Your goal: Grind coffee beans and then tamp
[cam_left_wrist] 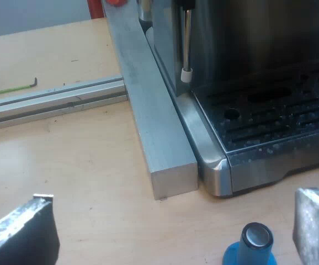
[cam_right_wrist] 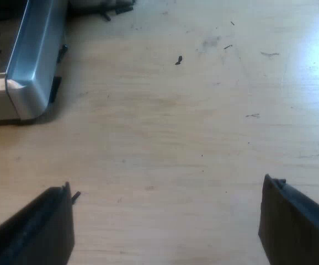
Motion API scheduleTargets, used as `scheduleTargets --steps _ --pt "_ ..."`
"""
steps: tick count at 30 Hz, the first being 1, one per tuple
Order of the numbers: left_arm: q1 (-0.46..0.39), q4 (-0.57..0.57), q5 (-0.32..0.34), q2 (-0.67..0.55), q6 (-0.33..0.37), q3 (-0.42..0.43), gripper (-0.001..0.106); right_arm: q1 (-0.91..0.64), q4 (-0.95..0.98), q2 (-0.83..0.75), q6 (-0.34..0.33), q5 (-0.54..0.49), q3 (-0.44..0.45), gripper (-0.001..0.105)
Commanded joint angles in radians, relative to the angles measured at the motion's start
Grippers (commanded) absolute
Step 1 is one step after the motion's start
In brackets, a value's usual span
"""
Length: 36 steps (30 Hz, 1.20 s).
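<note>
This looks like a workshop or lab. The espresso machine sits on a pale wooden table, right against a thick metal bar that meets a metal rail. A small bent tool lies near the rail.

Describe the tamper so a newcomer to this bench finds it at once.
Start at the espresso machine with its slotted drip tray. On the wooden table just off the tray's rounded front corner stands the tamper. It is the only blue thing there, capped in shiny metal, unlike the long grey metal bar along the machine's side.
</note>
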<state>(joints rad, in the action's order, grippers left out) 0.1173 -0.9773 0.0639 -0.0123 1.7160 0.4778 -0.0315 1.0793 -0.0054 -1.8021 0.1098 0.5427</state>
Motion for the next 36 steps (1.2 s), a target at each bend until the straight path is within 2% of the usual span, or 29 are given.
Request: scheduleTargets --steps 1,8,36 --pt "-0.004 0.019 0.001 -0.14 0.006 0.005 0.087 0.002 -0.004 -0.047 -0.003 0.008 0.007 0.071" --pt "-0.126 0.019 0.001 -0.14 -0.001 0.005 0.087 0.002 -0.004 -0.047 -0.003 0.008 0.007 0.071" --pt "-0.117 0.019 0.001 -0.142 -0.001 0.005 0.087 0.002 -0.004 -0.047 -0.001 0.006 0.007 0.071"
